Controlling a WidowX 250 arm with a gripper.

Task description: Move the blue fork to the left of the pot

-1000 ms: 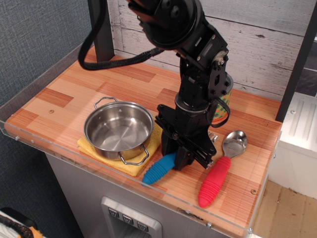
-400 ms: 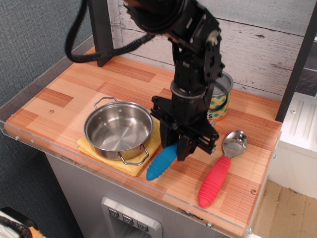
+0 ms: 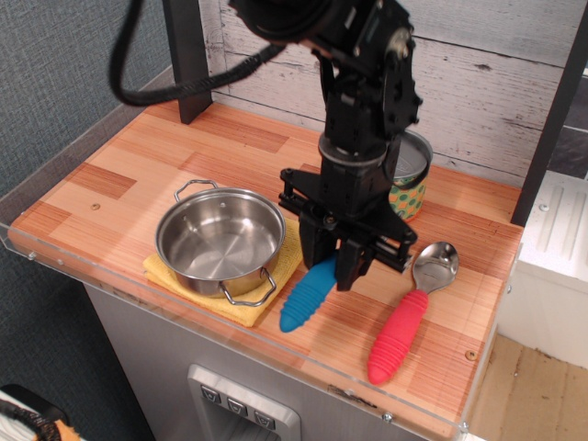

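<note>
While the wooden table (image 3: 138,175) carries everything, the black arm fills the middle of the view, reaching down just right of the pot (image 3: 220,241). That pot sits on a yellow cloth (image 3: 276,280) near the front edge, with a printed tin can (image 3: 411,175) behind the arm and a red-handled spoon (image 3: 409,308) to the right. The gripper (image 3: 335,266) is closed around the upper part of the blue fork (image 3: 306,294), whose handle slants down toward the front edge; the tines are hidden behind the fingers. Whether the handle tip touches the wood cannot be told. The grasp looks made and the lift appears to be the step in hand. Next, the fork likely needs carrying over or around the pot to the bare wood on its left.
</note>
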